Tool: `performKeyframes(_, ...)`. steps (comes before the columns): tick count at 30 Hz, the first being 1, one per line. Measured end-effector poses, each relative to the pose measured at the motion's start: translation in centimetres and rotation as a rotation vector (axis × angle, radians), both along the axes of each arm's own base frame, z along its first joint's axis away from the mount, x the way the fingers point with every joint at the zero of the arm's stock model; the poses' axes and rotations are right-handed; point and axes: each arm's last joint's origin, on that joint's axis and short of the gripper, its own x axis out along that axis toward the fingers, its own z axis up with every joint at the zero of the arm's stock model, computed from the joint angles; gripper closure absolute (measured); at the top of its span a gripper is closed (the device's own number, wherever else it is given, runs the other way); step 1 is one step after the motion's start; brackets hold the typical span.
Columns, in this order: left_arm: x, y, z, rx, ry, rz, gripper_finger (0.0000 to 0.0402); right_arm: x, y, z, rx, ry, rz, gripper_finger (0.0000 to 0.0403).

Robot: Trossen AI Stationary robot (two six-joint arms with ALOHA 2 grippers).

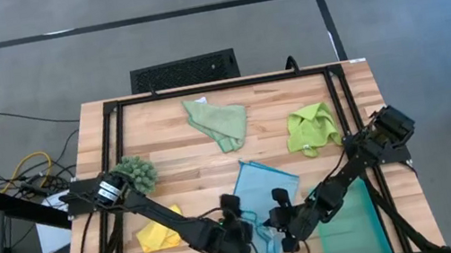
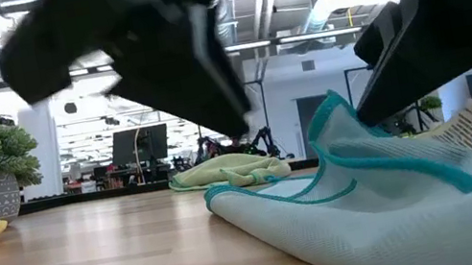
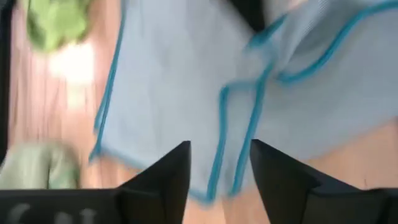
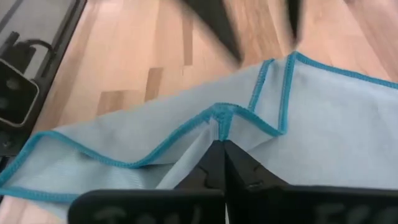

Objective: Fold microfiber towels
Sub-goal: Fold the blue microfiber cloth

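The light blue towel (image 1: 264,184) lies in the middle of the table's near half, partly folded, with a teal hem. My right gripper (image 4: 222,155) is shut on its hem. My left gripper (image 3: 219,165) stands open just above the towel, with a doubled hem edge (image 3: 231,155) showing between its fingers; I cannot tell whether they touch it. The pale sage towel (image 1: 217,120) and the lime towel (image 1: 312,128) lie crumpled farther back. The yellow towel (image 1: 158,235) lies at the near left. My right gripper pinches the towel's teal hem (image 4: 219,118) between its two fingers, where the edge puckers into a small fold. The fingers slant down onto it from the table's right side. That part is lifted into a peak (image 2: 334,110), and the rest of the towel lies on the table.
A teal tray (image 1: 355,228) sits at the near right, beside my right arm. A dark green spiky clump (image 1: 135,173) stands at the left. Black rails (image 1: 219,86) frame the tabletop. Bare wood shows between the towels in the middle.
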Motion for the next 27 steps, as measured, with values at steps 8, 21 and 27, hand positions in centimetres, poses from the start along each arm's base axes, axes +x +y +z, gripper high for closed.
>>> performKeyframes(8, -0.9, -2.2, -2.1, 0.015, -0.072, -0.216, 0.0226, -0.3, 0.0, -0.2, -0.002, 0.025, -0.013, 0.0393)
performKeyframes(21, 1.2, 0.6, -3.8, -0.116, -0.161, -0.285, 0.027, -0.5, 0.2, -0.2, -0.006, 0.03, -0.008, 0.0384)
performKeyframes(27, 1.2, 0.4, -4.2, -0.118, -0.192, -0.422, 0.0292, -0.5, 0.2, -0.2, -0.006, 0.03, -0.008, 0.0388)
